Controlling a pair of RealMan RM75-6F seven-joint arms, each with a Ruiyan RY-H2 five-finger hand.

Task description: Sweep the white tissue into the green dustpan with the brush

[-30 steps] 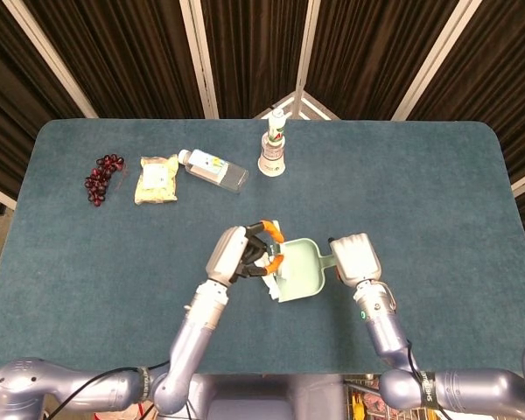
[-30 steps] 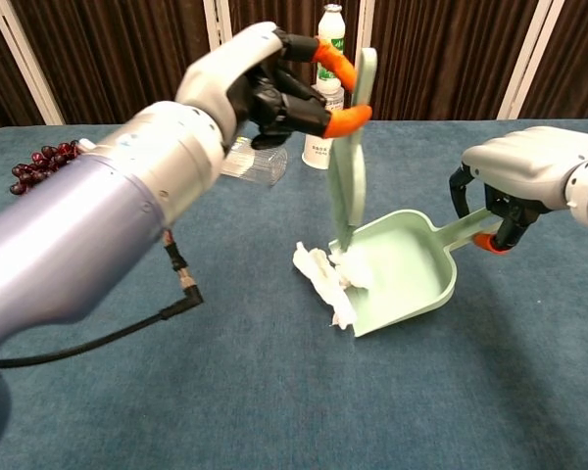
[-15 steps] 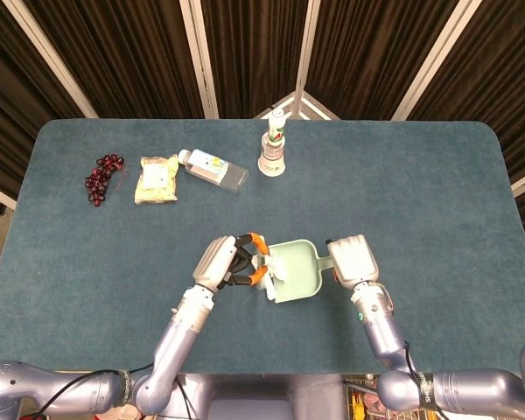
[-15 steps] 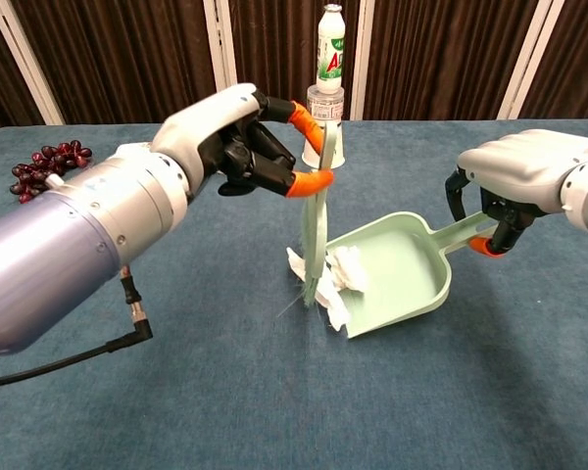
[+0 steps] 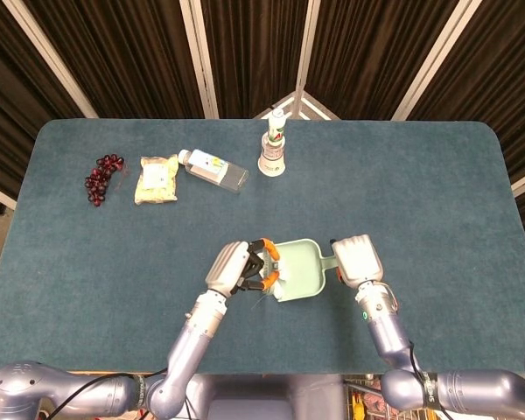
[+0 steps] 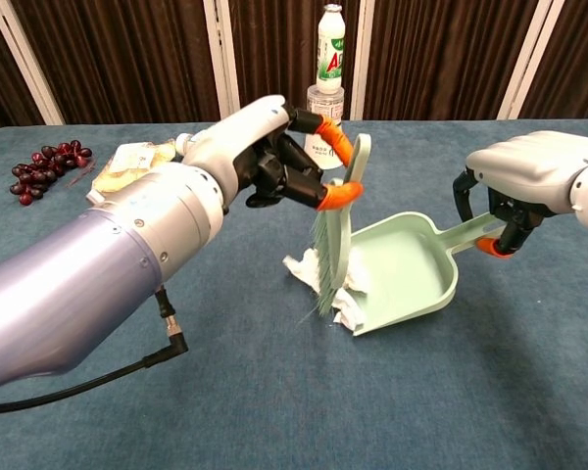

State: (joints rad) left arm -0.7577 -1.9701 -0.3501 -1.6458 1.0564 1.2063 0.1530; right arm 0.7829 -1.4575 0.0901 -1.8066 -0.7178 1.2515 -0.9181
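From the head view, the left hand [image 5: 238, 269] clasped the brush [image 5: 269, 273] just beside the open mouth of the green dustpan [image 5: 299, 269], while the right hand [image 5: 357, 259] was closed around the pan's handle; the white tissue [image 5: 271, 285] was only a sliver at the pan's lip, mostly hidden under the hand. The chest view filled in what that angle missed: the brush [image 6: 335, 235] stood nearly upright, pinched high on its stem, bristles down on the tissue [image 6: 318, 277], which lay crumpled half on the table [image 6: 274, 392] and half over the front edge of the dustpan [image 6: 407, 269]. The tissue looked very light and soft, likely to snag or roll under the bristles, so a low, steady drag seemed wiser than a flick. The right hand [image 6: 524, 186] gripped the handle, tilting the pan.
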